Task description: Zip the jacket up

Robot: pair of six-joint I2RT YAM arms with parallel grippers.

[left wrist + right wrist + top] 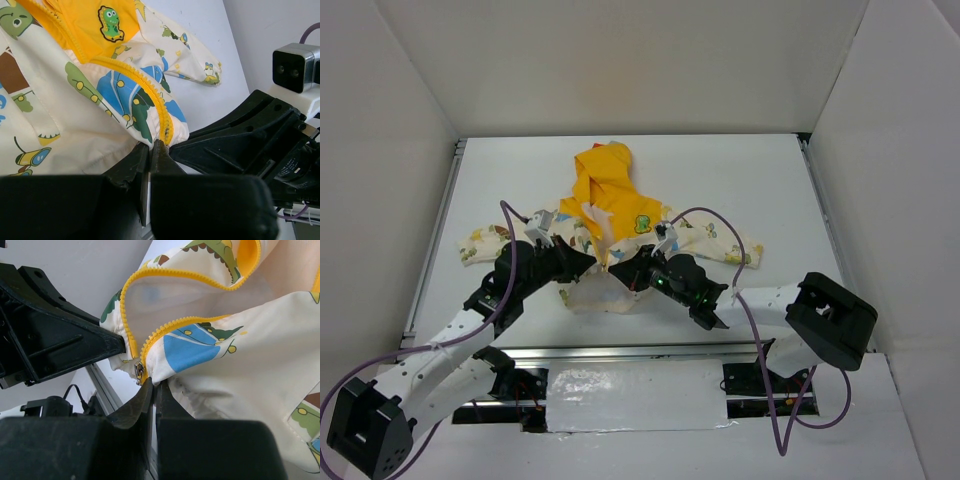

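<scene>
The cream jacket [610,225] with cartoon prints lies open on the white table, yellow hood [603,170] pointing away and the green chest patch [642,223] showing. Both grippers meet at its lower hem. In the left wrist view my left gripper [152,146] is shut, pinching the hem at the bottom end of the yellow zipper [150,95]. In the right wrist view my right gripper [156,386] is shut on the hem of the other front panel, just beside the metal zipper slider [138,371]. The two zipper rows [175,325] stand apart above the slider.
White walls enclose the table on three sides. A metal rail [102,390] runs along the near edge, with a crinkled sheet [635,398] below it. The sleeves [485,242] spread left and right [725,245]. The right arm's housing [240,135] fills the space beside my left gripper.
</scene>
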